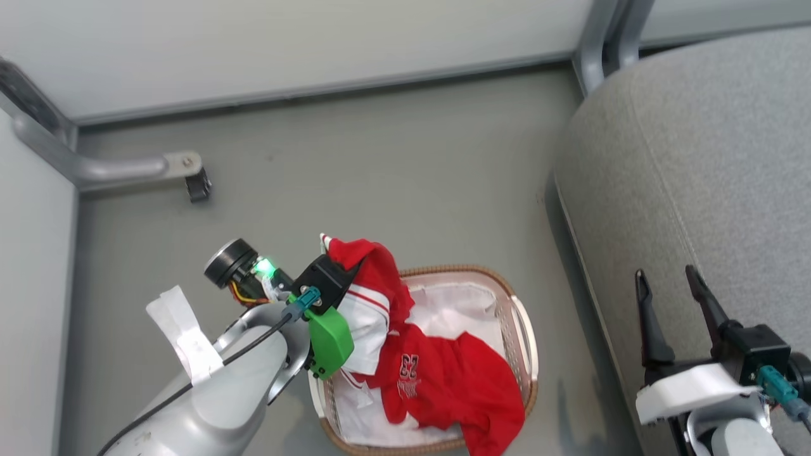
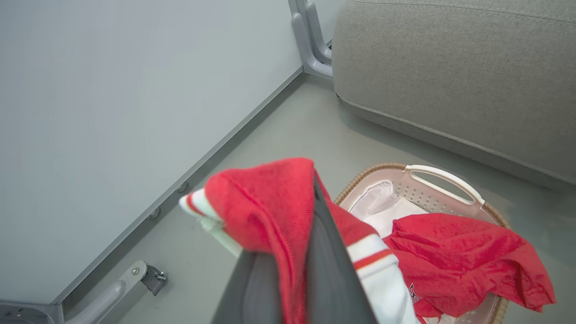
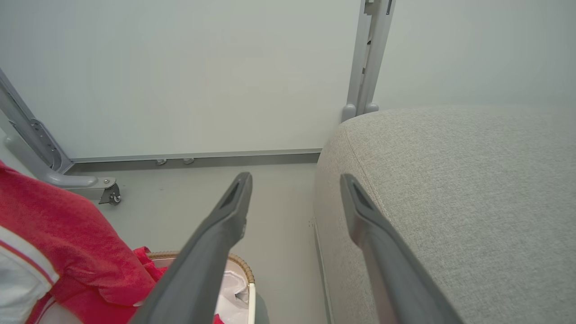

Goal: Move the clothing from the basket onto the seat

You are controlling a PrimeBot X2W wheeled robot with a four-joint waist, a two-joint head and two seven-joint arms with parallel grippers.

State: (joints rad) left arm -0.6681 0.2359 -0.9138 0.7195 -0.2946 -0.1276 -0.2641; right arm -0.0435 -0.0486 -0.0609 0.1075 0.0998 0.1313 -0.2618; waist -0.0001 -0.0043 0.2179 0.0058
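My left gripper (image 1: 345,263) is shut on a red garment with white stripes (image 1: 374,285), lifted above the left end of the basket (image 1: 526,345). In the left wrist view the red cloth (image 2: 265,202) drapes over my dark fingers (image 2: 328,265). A second red garment with a white 23 (image 1: 456,380) lies in the basket (image 2: 443,173) and hangs over its near rim; it shows again as a red garment (image 2: 468,261). The grey seat (image 1: 690,164) stands to the right. My right gripper (image 1: 671,304) is open over the seat's (image 3: 450,189) front edge, nothing between its fingers (image 3: 225,220).
A white liner (image 1: 456,310) lines the basket. White partition walls with grey metal legs and a castor foot (image 1: 196,180) bound the grey floor (image 1: 380,164) behind and to the left. A grey post (image 1: 602,44) stands by the seat's far corner.
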